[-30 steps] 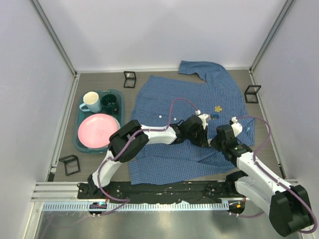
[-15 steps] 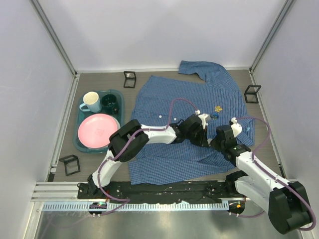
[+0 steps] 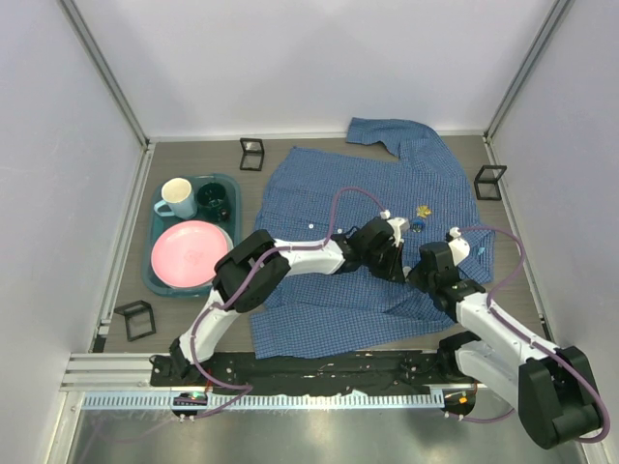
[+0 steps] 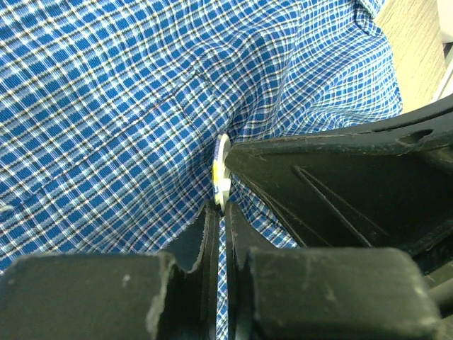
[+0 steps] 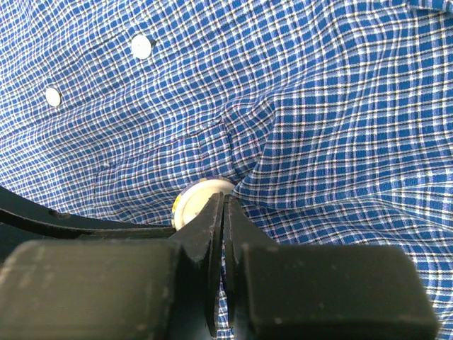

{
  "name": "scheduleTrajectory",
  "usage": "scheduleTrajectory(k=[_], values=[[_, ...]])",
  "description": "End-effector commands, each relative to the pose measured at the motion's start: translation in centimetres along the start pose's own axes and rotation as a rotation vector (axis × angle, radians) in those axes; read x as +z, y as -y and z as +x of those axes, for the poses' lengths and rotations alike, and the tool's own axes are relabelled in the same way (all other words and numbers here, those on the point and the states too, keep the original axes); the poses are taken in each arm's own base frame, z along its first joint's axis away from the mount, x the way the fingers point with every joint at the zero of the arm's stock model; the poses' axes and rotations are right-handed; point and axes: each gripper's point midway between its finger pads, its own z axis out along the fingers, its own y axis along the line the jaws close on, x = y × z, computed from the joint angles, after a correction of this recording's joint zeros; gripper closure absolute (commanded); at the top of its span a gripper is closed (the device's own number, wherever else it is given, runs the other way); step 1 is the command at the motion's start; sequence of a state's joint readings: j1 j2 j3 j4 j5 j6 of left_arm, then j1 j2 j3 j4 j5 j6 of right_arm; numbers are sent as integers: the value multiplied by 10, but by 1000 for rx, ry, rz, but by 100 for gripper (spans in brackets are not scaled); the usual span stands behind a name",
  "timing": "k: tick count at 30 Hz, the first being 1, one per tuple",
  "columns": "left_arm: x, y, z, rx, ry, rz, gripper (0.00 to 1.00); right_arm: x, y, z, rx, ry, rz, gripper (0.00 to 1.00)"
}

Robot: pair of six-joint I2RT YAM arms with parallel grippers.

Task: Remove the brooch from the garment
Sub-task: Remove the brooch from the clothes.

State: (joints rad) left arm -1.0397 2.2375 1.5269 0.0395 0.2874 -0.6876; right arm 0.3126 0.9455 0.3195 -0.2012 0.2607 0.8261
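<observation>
Brooch (image 4: 221,168) sits edge-on right at your left gripper (image 4: 218,207) tips, right gripper (image 5: 221,200) touching its rim, both pinched shut, hold unclear, shirt (image 4: 106,106) bunched behind.

I see a small booth from above: a plain white back wall (image 3: 309,58) and white side walls (image 3: 48,193) that meet it along slanted aluminium posts (image 3: 104,72). The table (image 3: 193,159) is grey-brown with a wood grain. I count three small black wire frames (image 3: 251,153) standing on it, one near the back, one by the right wall and one at the left front. A slotted rail (image 3: 116,372) runs along the near edge, and a brushed metal sheet (image 3: 319,440) lies in front of it. The light is soft and even, with a dull glare on the metal.
</observation>
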Motion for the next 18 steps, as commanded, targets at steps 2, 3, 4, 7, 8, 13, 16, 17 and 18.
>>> scheduleTrajectory(k=[2,3,4,7,8,13,16,17,18], values=[[9,6,-6,58,-1,10,100,0,6,38,-31,-163,3,93],[9,6,-7,61,0,11,100,1,7,39,-41,-171,9,93],[9,7,-8,62,2,12,100,0,6,40,-46,-174,6,93],[9,7,-8,61,0,11,100,-1,-1,41,-61,-172,-26,93],[10,8,-7,58,-3,16,100,-1,-3,40,-63,-167,-33,93],[8,4,0,45,-10,13,100,-9,-2,10,-67,-63,19,89],[7,1,4,41,-9,6,100,-14,-2,0,-55,-27,28,85],[7,0,4,38,-10,5,100,-15,-3,-1,-50,-21,23,85],[7,0,4,36,-10,5,100,-16,-2,-2,-50,-17,26,84]])
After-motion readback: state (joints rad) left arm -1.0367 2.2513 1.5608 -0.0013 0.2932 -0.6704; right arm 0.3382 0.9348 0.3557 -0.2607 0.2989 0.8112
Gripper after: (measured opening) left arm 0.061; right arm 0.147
